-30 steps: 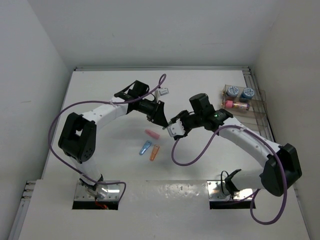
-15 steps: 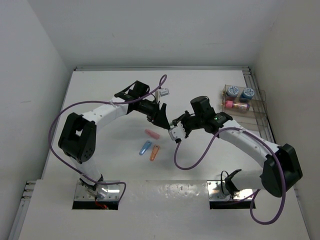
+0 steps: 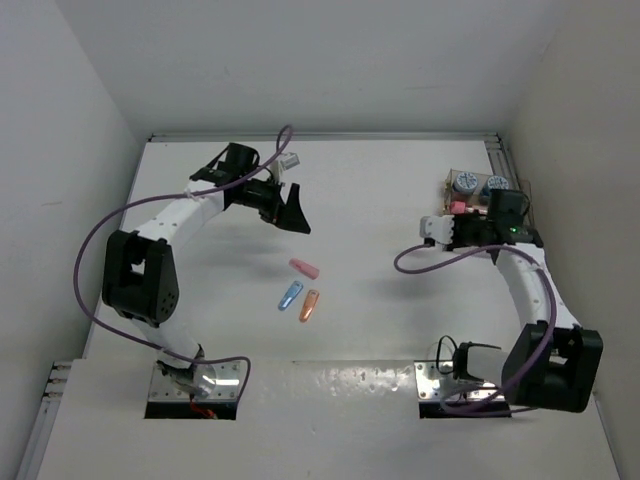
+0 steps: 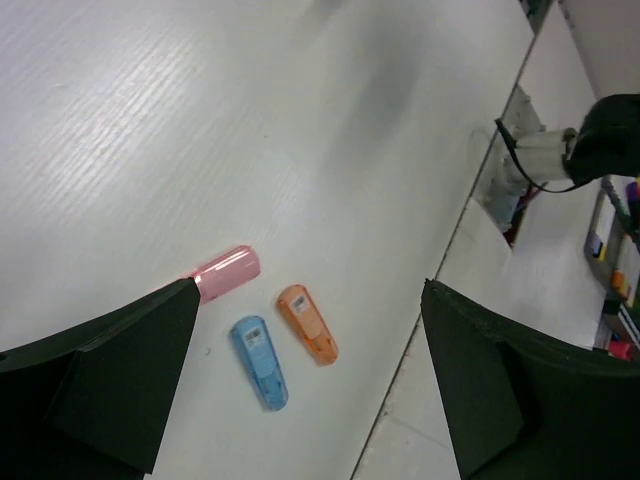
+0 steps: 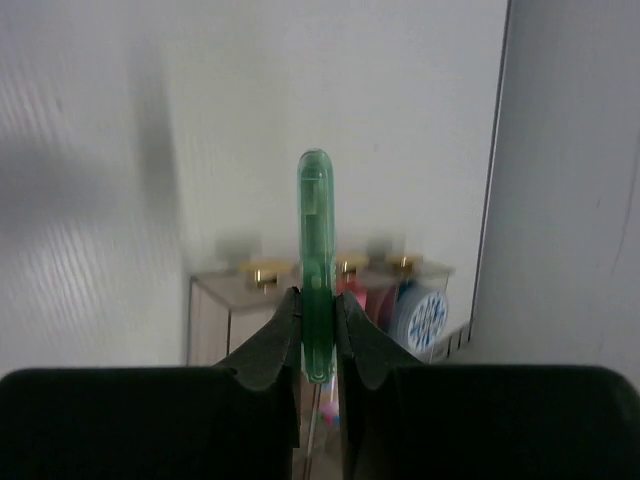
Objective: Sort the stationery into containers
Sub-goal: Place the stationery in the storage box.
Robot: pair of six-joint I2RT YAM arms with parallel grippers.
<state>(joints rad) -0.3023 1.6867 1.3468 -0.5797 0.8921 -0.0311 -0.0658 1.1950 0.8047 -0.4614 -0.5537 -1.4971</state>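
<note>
My right gripper (image 5: 317, 300) is shut on a green capsule (image 5: 315, 240) that sticks out past its fingertips. It hovers just left of the clear container (image 3: 517, 222), whose near wall (image 5: 225, 315) stands right behind the capsule. Inside the box are two blue-and-white rolls (image 3: 465, 183) (image 3: 495, 185) and a pink marker (image 3: 462, 208). From above, the right gripper (image 3: 440, 228) is at the container's left edge. My left gripper (image 3: 297, 215) is open and empty at the back left (image 4: 308, 288). Below it on the table lie a pink capsule (image 4: 228, 272), a blue one (image 4: 260, 362) and an orange one (image 4: 307, 323).
The three loose capsules (image 3: 303, 268) (image 3: 290, 294) (image 3: 309, 305) lie mid-table between the arms. The container sits against the right wall rail (image 3: 497, 150). A purple cable (image 3: 420, 262) loops off the right wrist.
The left gripper opened, let go of the green capsule and drew back to the upper left. The right gripper shut on the capsule and swung right to the container.
</note>
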